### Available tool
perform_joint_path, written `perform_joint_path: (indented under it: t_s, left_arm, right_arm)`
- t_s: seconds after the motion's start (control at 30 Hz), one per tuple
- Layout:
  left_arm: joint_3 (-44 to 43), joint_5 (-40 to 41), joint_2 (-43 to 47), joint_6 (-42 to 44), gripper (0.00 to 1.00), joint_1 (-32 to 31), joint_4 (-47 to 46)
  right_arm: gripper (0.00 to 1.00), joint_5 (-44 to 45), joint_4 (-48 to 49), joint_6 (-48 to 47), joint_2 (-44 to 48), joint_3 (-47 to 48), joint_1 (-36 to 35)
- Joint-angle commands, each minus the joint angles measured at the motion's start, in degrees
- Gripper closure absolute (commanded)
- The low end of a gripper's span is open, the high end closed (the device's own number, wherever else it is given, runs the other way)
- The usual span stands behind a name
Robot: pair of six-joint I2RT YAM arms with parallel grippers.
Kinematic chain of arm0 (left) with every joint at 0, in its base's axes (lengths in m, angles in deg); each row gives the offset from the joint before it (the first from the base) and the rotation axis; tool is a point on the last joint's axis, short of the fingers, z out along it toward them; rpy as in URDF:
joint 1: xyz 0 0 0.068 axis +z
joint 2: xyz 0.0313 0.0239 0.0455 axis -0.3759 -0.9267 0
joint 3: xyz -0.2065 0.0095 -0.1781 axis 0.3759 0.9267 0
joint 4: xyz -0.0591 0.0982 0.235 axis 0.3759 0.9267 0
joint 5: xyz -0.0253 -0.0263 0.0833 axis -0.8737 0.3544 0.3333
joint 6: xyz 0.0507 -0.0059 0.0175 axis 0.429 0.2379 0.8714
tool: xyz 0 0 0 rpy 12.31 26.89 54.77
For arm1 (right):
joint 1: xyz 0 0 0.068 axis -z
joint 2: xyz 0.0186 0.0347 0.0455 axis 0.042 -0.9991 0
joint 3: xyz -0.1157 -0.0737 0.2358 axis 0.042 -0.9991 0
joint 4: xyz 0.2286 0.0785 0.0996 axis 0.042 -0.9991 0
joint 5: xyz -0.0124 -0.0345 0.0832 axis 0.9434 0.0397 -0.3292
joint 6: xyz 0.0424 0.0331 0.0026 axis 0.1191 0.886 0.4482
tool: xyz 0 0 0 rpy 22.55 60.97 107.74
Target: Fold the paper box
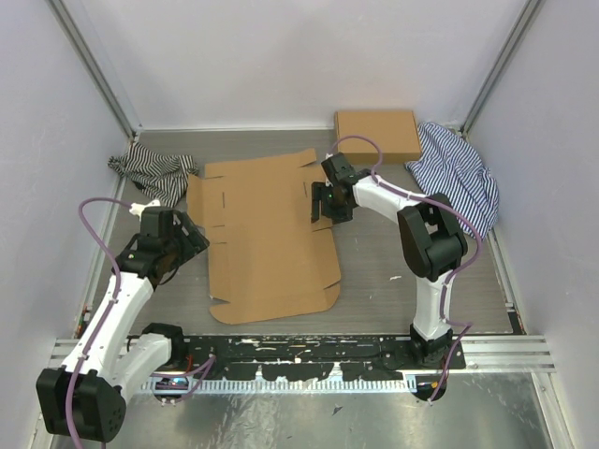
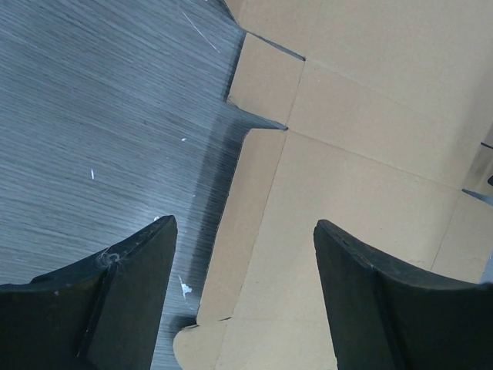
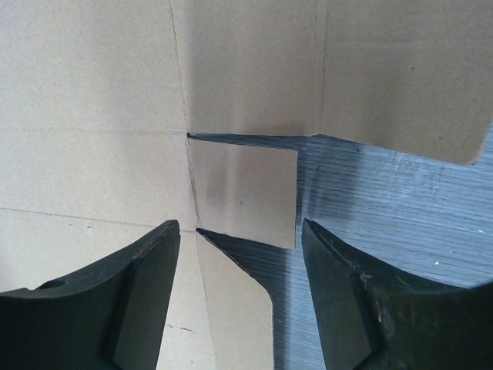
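1. Two pincers here, both released. The left pincer [image 2: 243, 231] has its jaws spread wide with nothing between them, and it hangs over the left edge of the paper box [image 2: 370, 154].
2. In the left wrist view, one finger [image 2: 115, 293] is over bare table [image 2: 92, 116] and the other is over cardboard. A long side flap runs under the gap. Can't tell if anything touches.
3. The right pincer [image 3: 240, 227] is also apart and gripping nothing. It sits above the box's right edge, over a small square tab [image 3: 243, 200] cut out between two slits.
4. The paper box [image 1: 271, 243] is an unfolded flat sheet lying mid-table between the two arms, creases and slits showing, with the rounded flaps toward the near side.
5. Further out, a ready-made box [image 1: 377, 134] sits at the far edge, just apart from the sheet.
6. There's a striped cloth [image 1: 150, 168] bunched at the far left, just beside the sheet's corner, and a bigger blue-striped cloth [image 1: 459, 173] at the far right, next to that ready-made box.
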Motion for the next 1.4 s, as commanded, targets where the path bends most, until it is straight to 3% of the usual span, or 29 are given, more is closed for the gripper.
perform_joint_path:
  t_s: [0.0,0.33,0.63,0.93,1.37]
  left_arm:
    - [0.94,0.61,1.14,0.22,0.22,0.08,-1.49]
    - [0.92,0.05,0.92,0.37,0.22,0.07,-1.12]
    - [0.97,0.09,1.40,0.31,0.22,0.09,-0.63]
    - [1.97,-0.35,1.36,-0.17,0.22,0.07,-1.28]
    - [3.01,-1.53,1.06,-0.92,0.22,0.07,-1.93]
  right_arm:
    - [0.30,0.33,0.76,0.80,0.83,2.52,-0.40]
    - [0.35,-2.46,1.23,1.03,-1.77,3.75,-0.51]
    - [0.55,-2.76,1.29,0.99,-0.35,2.98,-0.97]
    - [0.55,-2.72,-0.23,1.12,2.36,5.79,-2.68]
    - [0.55,1.13,-3.39,1.38,-0.80,11.59,-6.71]
